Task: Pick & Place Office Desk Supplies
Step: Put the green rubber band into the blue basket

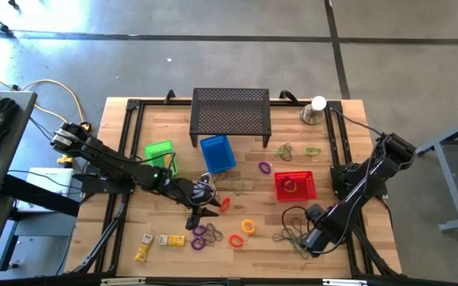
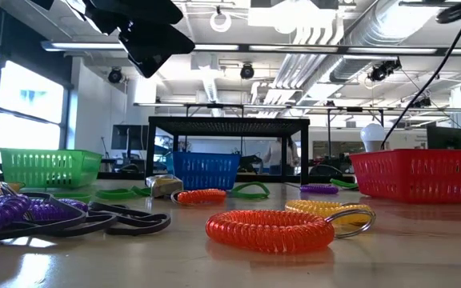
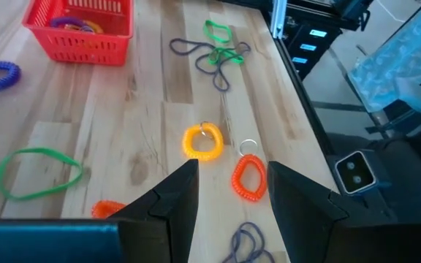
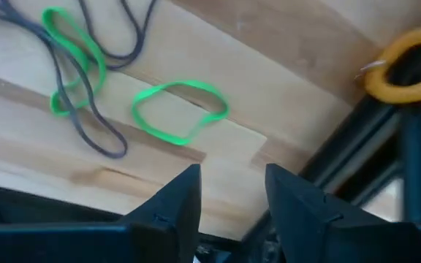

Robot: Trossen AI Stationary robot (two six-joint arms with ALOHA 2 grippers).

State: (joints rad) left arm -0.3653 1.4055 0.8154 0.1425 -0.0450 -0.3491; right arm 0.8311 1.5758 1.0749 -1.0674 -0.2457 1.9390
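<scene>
Office desk supplies lie scattered on the wooden table. An orange coil loop and a yellow coil loop lie on the table beyond my left gripper. It hovers open over the table's middle and holds nothing. My right gripper points down, open and holding nothing, at the near right. Under it lie a green band and a tangle of green and dark bands. Purple loops and yellow packets lie near the front edge.
A green basket, a blue basket and a red basket holding loops stand mid-table. The black perforated stand and a silver cup with a white ball are at the far edge. A black frame borders the table.
</scene>
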